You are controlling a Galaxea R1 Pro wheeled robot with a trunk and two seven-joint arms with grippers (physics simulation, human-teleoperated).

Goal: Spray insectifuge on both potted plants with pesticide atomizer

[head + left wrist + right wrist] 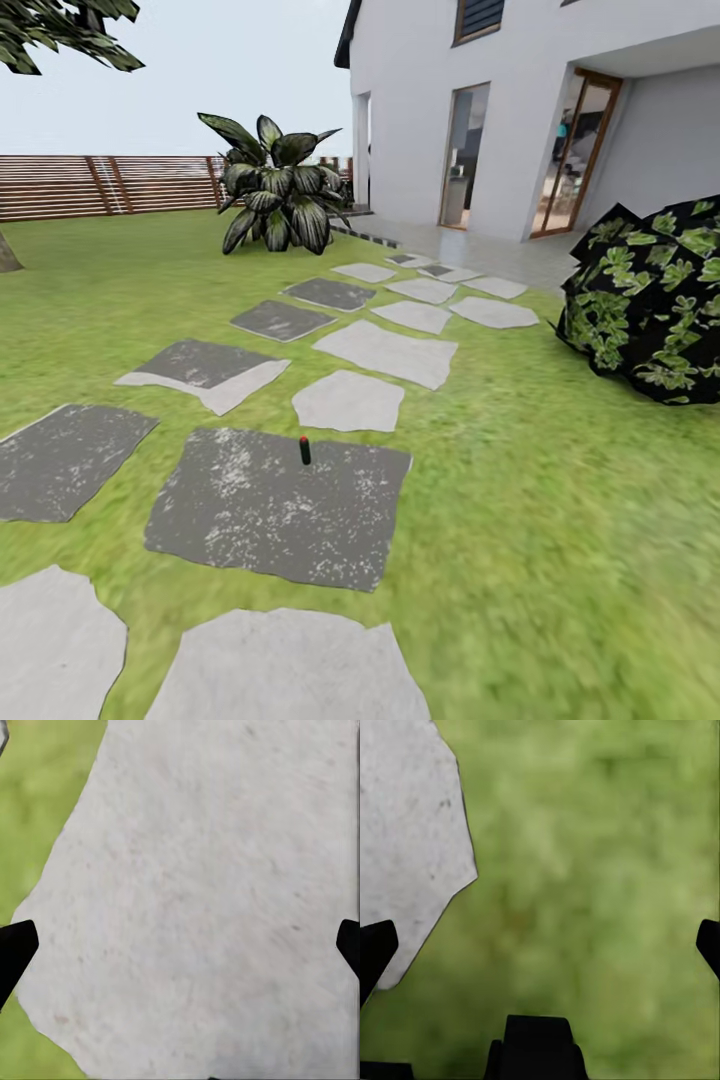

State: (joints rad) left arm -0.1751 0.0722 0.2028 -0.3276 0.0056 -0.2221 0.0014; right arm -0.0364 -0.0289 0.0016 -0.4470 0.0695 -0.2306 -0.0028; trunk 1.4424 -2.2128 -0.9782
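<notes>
The pesticide atomizer (305, 450) is seen standing upright on a dark grey paving slab (260, 510), near the far edge of that slab, in the middle of the head view. It is small and slim, with a dark green body and a reddish top. It is not yet picked up, so the whole task is judged to be still open: the grasp, the carrying and the spraying of both plants are all left to do. The two small potted plants cannot be made out for certain in these pictures; a large leafy plant (275, 190) is seen far away near the wooden fence (100, 185), and a dark bush (650, 300) is seen at the right, before the house (520, 110).

The left pincer (180, 945) is held above a pale stone slab (202, 900), and its fingertips are seen wide apart at the two sides of the left wrist view, with nothing between them. The right pincer (540, 945) is held above the grass (600, 870), beside the edge of a pale slab (405, 847); its fingertips are also wide apart and empty.

Open room is judged to be plentiful. The lawn and the slabs between the robot and the atomizer are flat, and nothing stands near the atomizer, so it can be approached from any side. Only the bush at the right is to be kept away from.
</notes>
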